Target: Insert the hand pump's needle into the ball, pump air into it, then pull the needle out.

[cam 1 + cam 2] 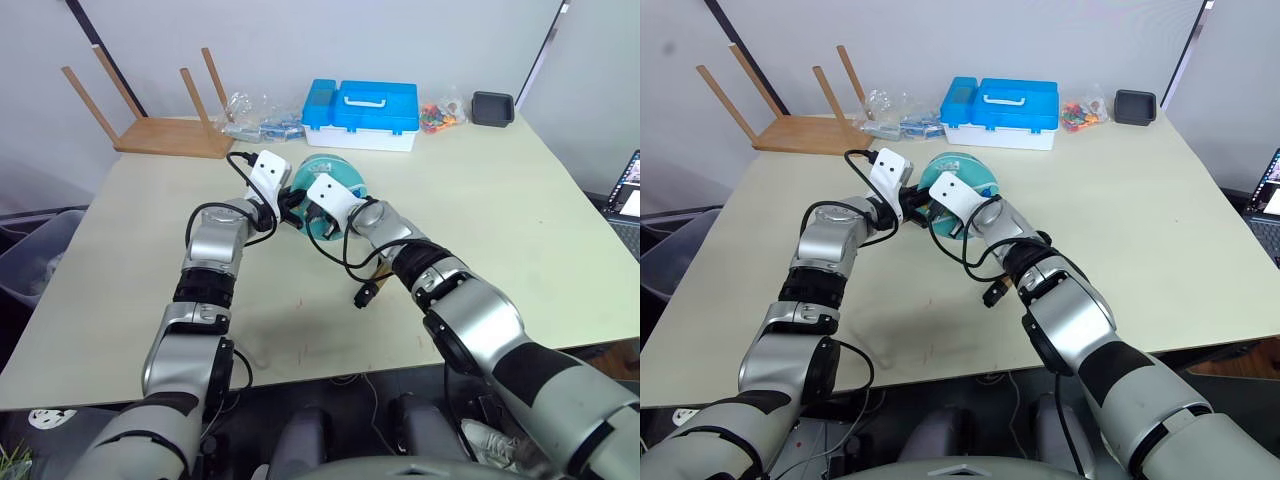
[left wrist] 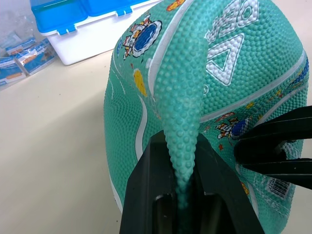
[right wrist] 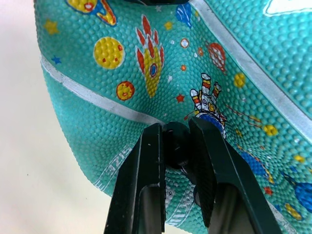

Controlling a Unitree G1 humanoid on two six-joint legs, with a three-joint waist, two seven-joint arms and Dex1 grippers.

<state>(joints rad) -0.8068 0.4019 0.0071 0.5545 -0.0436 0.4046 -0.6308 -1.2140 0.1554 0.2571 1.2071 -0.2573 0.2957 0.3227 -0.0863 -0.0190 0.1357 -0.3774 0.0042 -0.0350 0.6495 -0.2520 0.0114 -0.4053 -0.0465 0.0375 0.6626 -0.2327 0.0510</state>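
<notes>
Left end effector (image 2: 183,195) pinches my ball's (image 2: 234,97) fold; right end effector (image 3: 176,146) clamps hand pump (image 1: 366,291) nozzle; toolbox (image 1: 362,113) behind.

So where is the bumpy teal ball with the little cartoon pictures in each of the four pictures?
Left eye view: the teal cartoon-print ball sits mid-table, just behind both grippers.
Right eye view: same spot, in front of the blue and white plastic case.
Left wrist view: ball close up, a fold of its skin pinched between the left gripper fingers.
Right wrist view: ball close up.
Shared landmark: the blue and white case.
</notes>
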